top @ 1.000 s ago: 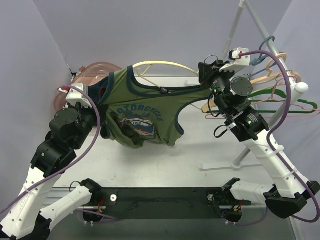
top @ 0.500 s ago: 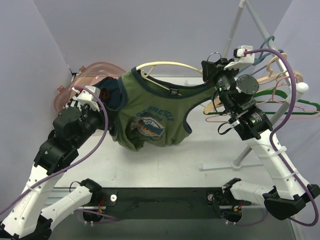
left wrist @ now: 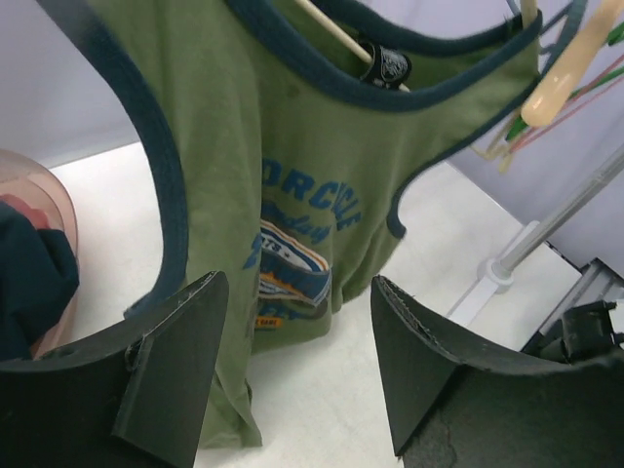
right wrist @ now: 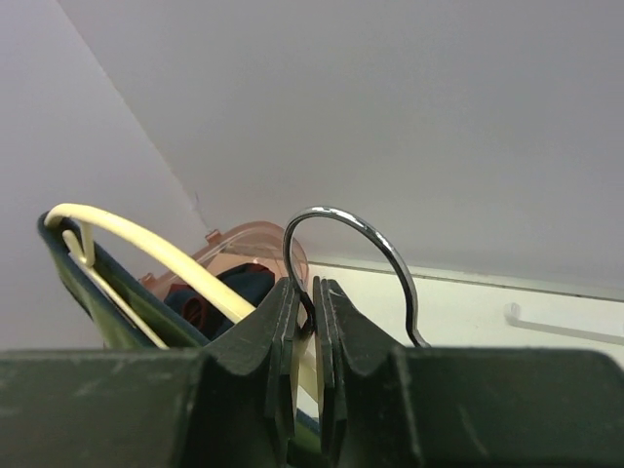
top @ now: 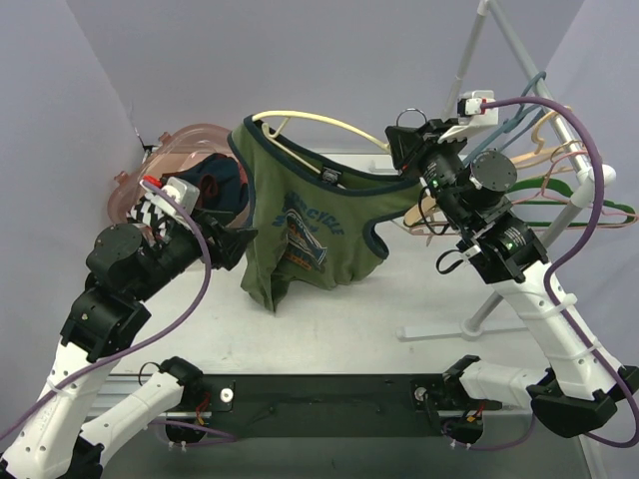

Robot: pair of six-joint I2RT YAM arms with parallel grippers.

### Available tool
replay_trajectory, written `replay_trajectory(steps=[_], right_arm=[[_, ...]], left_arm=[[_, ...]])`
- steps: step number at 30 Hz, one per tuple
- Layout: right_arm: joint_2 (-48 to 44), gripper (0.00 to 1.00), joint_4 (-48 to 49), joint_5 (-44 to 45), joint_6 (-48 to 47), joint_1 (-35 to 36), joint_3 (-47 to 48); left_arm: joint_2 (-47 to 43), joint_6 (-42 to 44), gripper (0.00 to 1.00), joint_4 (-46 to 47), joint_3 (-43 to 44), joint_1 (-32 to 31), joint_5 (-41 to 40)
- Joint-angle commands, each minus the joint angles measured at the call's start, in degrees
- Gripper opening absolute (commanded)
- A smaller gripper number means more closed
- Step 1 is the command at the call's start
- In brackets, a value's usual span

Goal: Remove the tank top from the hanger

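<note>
My right claw [right wrist: 304, 302] pinches the hanger [right wrist: 166, 255] below its hook [right wrist: 331, 211], holding it aloft so the tank top [top: 300, 235] drapes free toward eight o'clock. My left claw [left wrist: 292, 292], at nine o'clock of the tank top, gapes empty, ready to tug.

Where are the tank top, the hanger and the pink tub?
Tank top [top: 300, 235]: top view, printed front.
Hanger [right wrist: 146, 242]: right wrist view, cream arm.
Pink tub [top: 192, 134]: top view, rim.

Left tool [left wrist: 297, 285] agape, right tool [right wrist: 305, 292] tight together.
</note>
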Motion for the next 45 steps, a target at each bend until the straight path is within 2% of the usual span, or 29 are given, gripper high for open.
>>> replay_trajectory(steps=[1, 7, 14, 16, 20, 25, 30, 35, 39, 40, 43, 45], right_arm=[[-0.33, 0.00, 6.14, 0.18, 0.88, 1.46, 4.30], [-0.67, 0.00, 6.40, -1.13, 1.05, 2.87, 4.13], [-2.96, 0.00, 8.69, -3.68, 0.80, 3.05, 0.79], [-3.75, 0.00, 9.82, -4.99, 0.18, 3.05, -0.26], [-4.72, 0.00, 12.46, -6.58, -1.40, 3.05, -2.20], [-5.33, 0.00, 13.08, -6.94, -1.84, 3.05, -2.72], [-5.33, 0.00, 13.61, -8.87, -1.23, 3.05, -2.81], [-4.81, 0.00, 13.35, -10.01, 0.09, 3.05, -2.64], [-5.07, 0.00, 13.52, -9.75, 0.53, 3.05, -3.43], [-5.07, 0.00, 13.44, -9.40, 0.53, 3.05, -3.34], [-4.98, 0.00, 11.85, -8.96, -0.61, 2.61, -2.29], [-5.07, 0.00, 11.85, -8.00, -1.31, 1.48, -2.37]], left_arm=[[0.43, -0.17, 0.70, 7.30, 0.22, 0.32, -7.23], [3.86, 2.12, 0.71, 8.72, 1.71, 0.32, -17.63], [10.27, -2.27, 0.71, 12.93, 3.82, 1.54, -14.30], [12.20, -3.41, 0.71, 14.69, 3.65, 3.73, -11.41], [13.35, -9.46, 0.71, 20.83, 0.67, 10.22, 0.35], [12.65, -15.63, 0.71, 34.28, -5.48, 17.01, 13.97], [13.09, -16.34, 0.71, 39.20, -7.16, 18.07, 18.57], [14.32, -16.51, 0.70, 41.23, -7.52, 18.07, 18.66], [14.94, -16.87, 0.46, 41.42, -8.22, 18.07, 16.48], [14.76, -16.17, 0.30, 40.72, -8.13, 18.16, 15.85], [14.06, -16.07, 0.00, 37.64, -8.04, 18.77, 14.09], [13.09, -17.04, 0.00, 36.85, -8.31, 20.09, 13.48]])
